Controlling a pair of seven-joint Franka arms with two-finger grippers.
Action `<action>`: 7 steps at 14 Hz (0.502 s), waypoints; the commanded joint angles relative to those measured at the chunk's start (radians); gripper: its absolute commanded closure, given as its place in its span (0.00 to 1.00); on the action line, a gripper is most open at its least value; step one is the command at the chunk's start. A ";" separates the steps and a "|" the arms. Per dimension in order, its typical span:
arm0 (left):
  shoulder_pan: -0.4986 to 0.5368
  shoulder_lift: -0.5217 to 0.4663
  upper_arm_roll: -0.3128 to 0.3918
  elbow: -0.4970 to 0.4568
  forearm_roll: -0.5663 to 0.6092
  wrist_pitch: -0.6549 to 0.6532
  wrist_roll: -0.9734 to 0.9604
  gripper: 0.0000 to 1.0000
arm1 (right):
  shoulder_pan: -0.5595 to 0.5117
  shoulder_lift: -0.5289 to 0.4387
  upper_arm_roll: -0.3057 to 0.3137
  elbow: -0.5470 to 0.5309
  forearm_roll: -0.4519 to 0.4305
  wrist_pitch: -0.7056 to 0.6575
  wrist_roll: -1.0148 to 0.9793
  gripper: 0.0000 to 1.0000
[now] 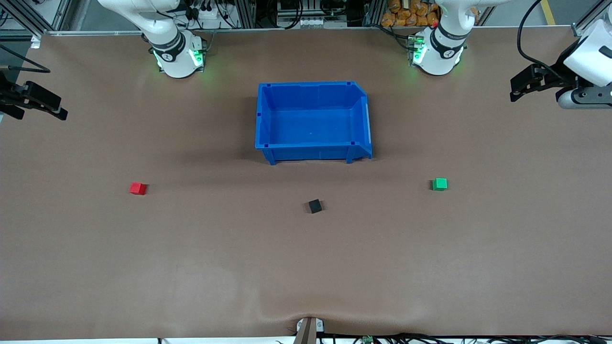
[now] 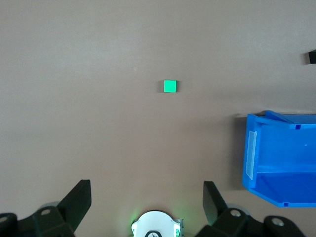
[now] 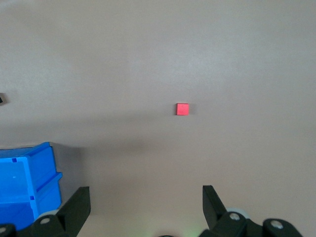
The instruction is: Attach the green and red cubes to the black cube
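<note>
On the table, nothing is joined yet, so we judge the first reach is due. Our left gripper (image 2: 146, 200) and right gripper (image 3: 145, 202) hang wide open and empty at the table's ends. From the black cube (image 1: 314, 206), the red cube (image 1: 137, 188) lies at nine o'clock and the green cube (image 1: 440, 184) at three, well apart; the blue bin (image 1: 266, 119) at twelve. Cubes have no long axis; the black one sits slightly turned.

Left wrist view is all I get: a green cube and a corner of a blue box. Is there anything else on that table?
Observer: Yes, a red cube lies toward the right arm's end.
Operator: Is anything holding it?
Observer: No. The right gripper hangs open above the table, empty.
Operator: And that dark speck at my picture's edge?
Observer: A black cube, nearer the front camera than the blue bin.
</note>
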State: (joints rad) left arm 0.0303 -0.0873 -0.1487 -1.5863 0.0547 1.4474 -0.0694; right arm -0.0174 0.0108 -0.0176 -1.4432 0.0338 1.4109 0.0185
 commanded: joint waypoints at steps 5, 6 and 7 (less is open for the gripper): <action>0.011 -0.014 -0.011 -0.014 -0.006 -0.012 0.014 0.00 | 0.008 -0.023 -0.015 -0.020 0.017 0.000 -0.009 0.00; 0.011 -0.014 -0.012 -0.018 -0.006 -0.012 0.014 0.00 | 0.008 -0.019 -0.015 -0.016 0.017 0.002 -0.009 0.00; 0.011 -0.016 -0.012 -0.020 -0.006 -0.012 0.014 0.00 | 0.011 -0.018 -0.015 -0.016 0.017 0.002 -0.008 0.00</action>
State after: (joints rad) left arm 0.0304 -0.0873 -0.1512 -1.5937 0.0547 1.4462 -0.0694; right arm -0.0174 0.0108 -0.0206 -1.4437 0.0338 1.4109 0.0184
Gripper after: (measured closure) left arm 0.000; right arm 0.000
